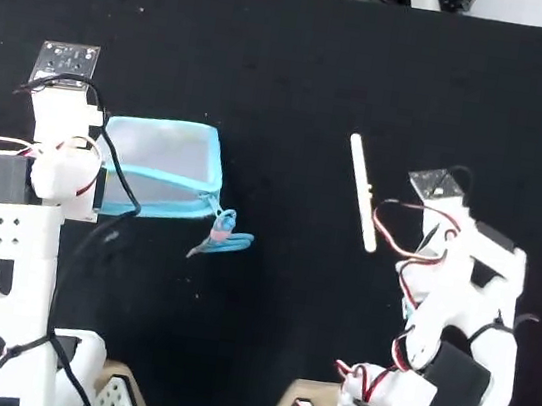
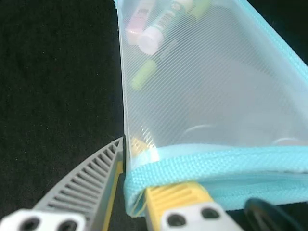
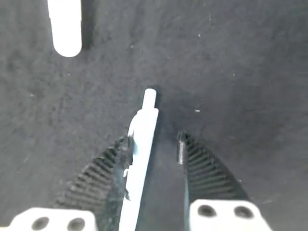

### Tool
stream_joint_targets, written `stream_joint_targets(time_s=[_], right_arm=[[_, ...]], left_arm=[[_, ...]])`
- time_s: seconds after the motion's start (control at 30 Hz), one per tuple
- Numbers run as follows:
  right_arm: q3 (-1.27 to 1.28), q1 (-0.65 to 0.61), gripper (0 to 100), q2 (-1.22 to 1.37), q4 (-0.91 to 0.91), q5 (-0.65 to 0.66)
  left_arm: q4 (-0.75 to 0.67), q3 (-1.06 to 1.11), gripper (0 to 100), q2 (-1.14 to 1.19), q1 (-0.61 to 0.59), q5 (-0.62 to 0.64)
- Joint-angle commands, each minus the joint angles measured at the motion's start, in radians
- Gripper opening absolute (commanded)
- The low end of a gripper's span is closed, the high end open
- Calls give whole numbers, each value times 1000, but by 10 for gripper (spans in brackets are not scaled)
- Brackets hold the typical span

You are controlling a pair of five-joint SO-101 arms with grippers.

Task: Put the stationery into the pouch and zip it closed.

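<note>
The white pen point(image 3: 139, 159) is found flat on the black table point(image 1: 298, 86), at right, between the spread fingers of the right gripper point(image 3: 154, 138), touching one finger only. It is judged light, rigid and slick, so a mid-barrel grip is advised. Its long axis is aligned with the fingers, narrow tip away from the wrist. At left, the mesh pouch point(image 1: 161, 162) is pinched at a corner by the left gripper point(image 2: 137, 166).
</note>
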Motion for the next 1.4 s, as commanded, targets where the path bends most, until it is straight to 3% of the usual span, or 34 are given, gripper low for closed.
stream_joint_targets(time_s=[0.0, 0.13, 0.37, 0.5, 0.73, 0.97, 1.37], right_arm=[[2, 21, 152, -21, -91, 6], [-4, 77, 152, -25, -189, 6], [-1, 83, 152, -25, -184, -2], [-42, 77, 152, -27, -66, -15], [-186, 60, 152, -18, 152, -170], [-124, -17, 152, -18, 130, -206], [-58, 84, 152, -18, -23, -196]], left_arm=[[6, 7, 30, 6, -5, 8], [8, 7, 30, 6, -5, 8], [5, 7, 30, 6, -5, 8], [3, 7, 30, 6, -5, 8], [2, 7, 30, 6, -5, 6], [6, 7, 30, 6, -5, 6], [2, 16, 30, 6, -5, 6]])
